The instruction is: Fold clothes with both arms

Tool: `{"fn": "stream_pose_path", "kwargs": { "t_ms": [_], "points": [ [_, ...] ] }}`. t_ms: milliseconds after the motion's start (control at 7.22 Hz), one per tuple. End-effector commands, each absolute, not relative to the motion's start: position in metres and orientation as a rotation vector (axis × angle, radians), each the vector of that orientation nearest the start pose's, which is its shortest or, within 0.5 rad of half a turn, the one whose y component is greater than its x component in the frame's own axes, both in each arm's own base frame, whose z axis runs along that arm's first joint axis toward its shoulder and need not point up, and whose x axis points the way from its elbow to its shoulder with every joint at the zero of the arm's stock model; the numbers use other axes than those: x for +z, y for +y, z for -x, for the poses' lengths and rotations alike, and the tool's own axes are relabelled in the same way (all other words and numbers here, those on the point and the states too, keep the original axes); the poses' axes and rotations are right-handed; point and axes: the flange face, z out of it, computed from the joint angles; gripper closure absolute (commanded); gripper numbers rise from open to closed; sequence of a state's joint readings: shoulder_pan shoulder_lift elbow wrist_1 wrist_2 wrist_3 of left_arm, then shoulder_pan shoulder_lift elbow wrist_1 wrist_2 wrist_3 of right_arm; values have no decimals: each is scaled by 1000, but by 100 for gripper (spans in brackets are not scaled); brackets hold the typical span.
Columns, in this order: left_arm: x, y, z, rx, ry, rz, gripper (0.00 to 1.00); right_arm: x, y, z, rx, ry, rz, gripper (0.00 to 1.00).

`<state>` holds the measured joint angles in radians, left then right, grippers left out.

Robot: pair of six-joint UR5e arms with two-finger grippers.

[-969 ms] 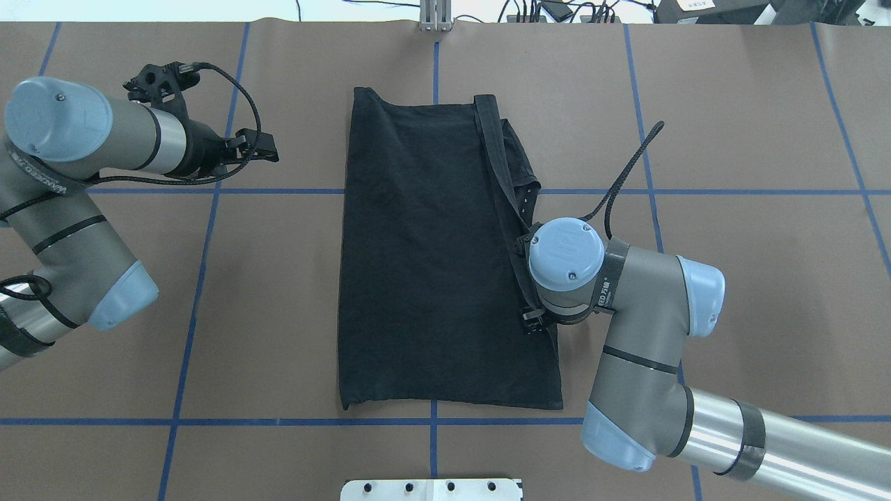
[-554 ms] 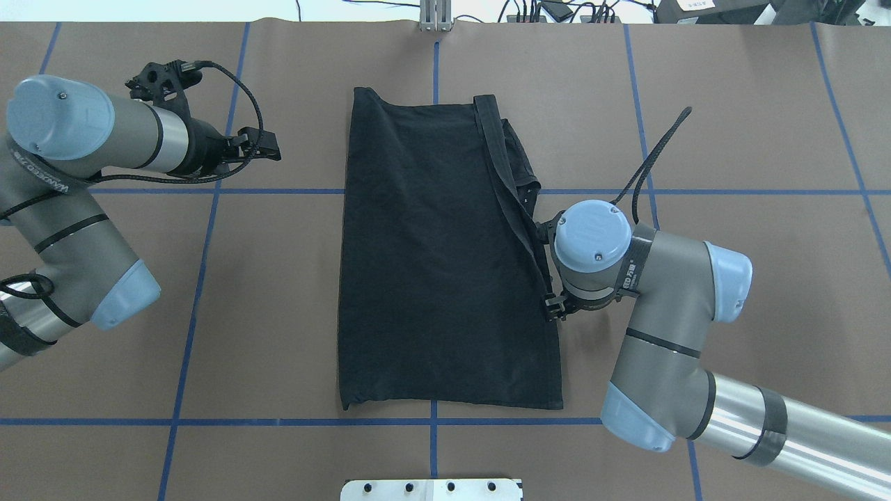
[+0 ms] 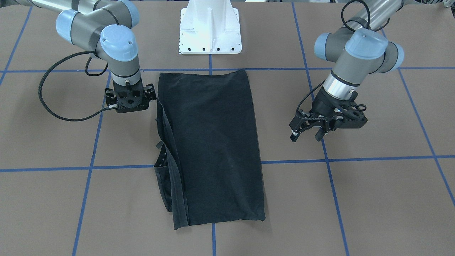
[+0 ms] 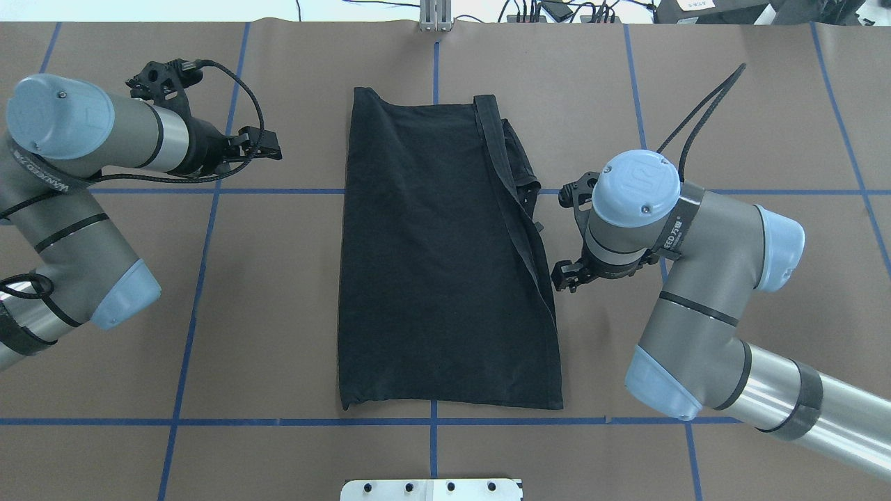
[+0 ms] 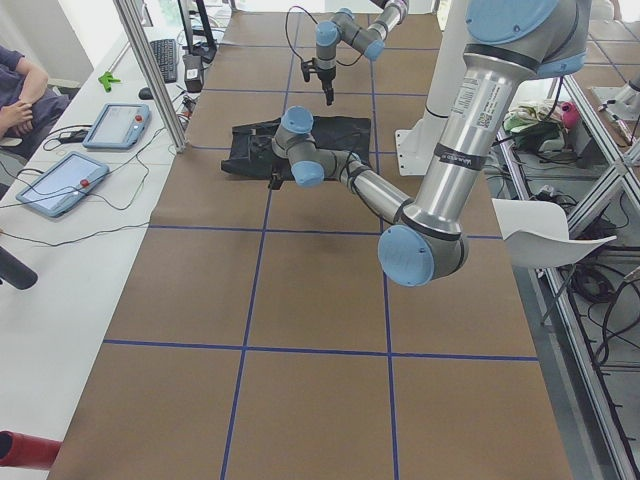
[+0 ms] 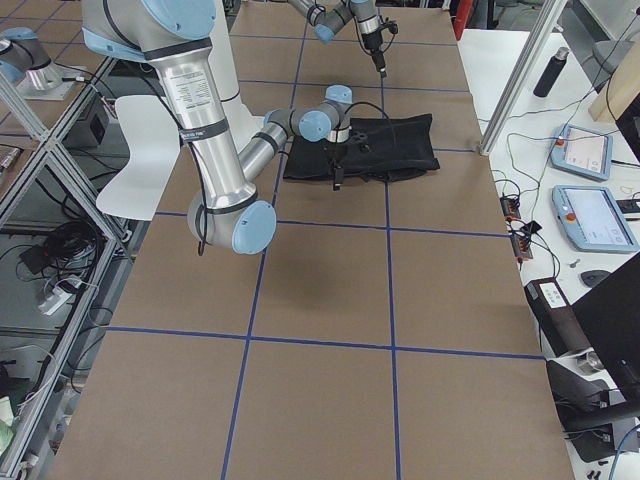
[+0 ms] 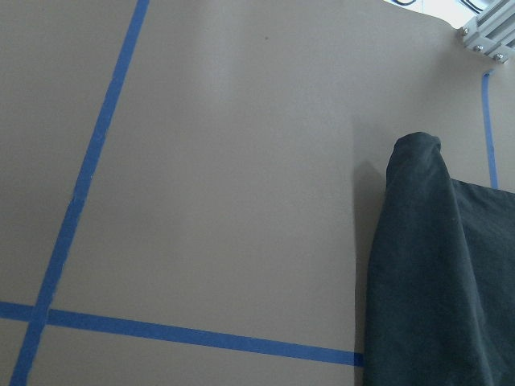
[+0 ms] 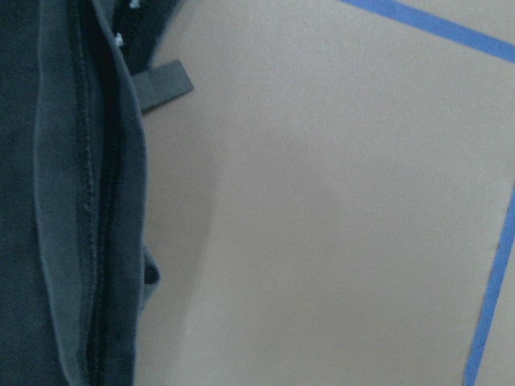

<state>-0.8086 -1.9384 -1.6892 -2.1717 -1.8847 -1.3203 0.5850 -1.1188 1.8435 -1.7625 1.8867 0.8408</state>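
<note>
Parked just beside the shirt (image 3: 213, 142): right gripper (image 3: 128, 103), open; left gripper (image 3: 305, 136) spread, empty, well apart. Could snag the bunched sleeve (image 3: 162, 177) and drag the fold askew if pinched unevenly.

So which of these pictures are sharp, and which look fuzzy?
Overhead view: crisp and evenly lit, though the black shirt swallows its own folds. Right wrist view: soft and blurry up close. Left wrist view: sharper, with a faint shadow beside the shirt on the table.

Folded black T-shirt (image 4: 438, 264) lies flat between left arm (image 4: 76, 229) and right arm (image 4: 696, 327).
</note>
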Motion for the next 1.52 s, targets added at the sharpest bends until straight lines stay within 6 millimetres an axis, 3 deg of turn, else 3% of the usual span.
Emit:
{"fn": "stream_pose_path", "kwargs": {
  "t_ms": [0,138,277,692,969,1384],
  "points": [
    [322,-524,-356,-316,1093,-321,0,265,-456,497,-224,-634,-107,0],
    [312,-521,-350,-314,1110,-336,0,254,-474,521,-216,-609,-111,0],
    [302,-518,-346,-309,1126,-351,0,256,-486,534,-207,-573,-117,0],
    [282,-511,-337,-301,1159,-382,0,281,-508,557,-225,-543,-178,0],
    [264,-505,-332,-296,1188,-402,0,301,-532,545,-262,-505,-186,0],
    [259,-504,-332,-298,1198,-402,0,323,-560,539,-272,-514,-218,0]
  ]
}}
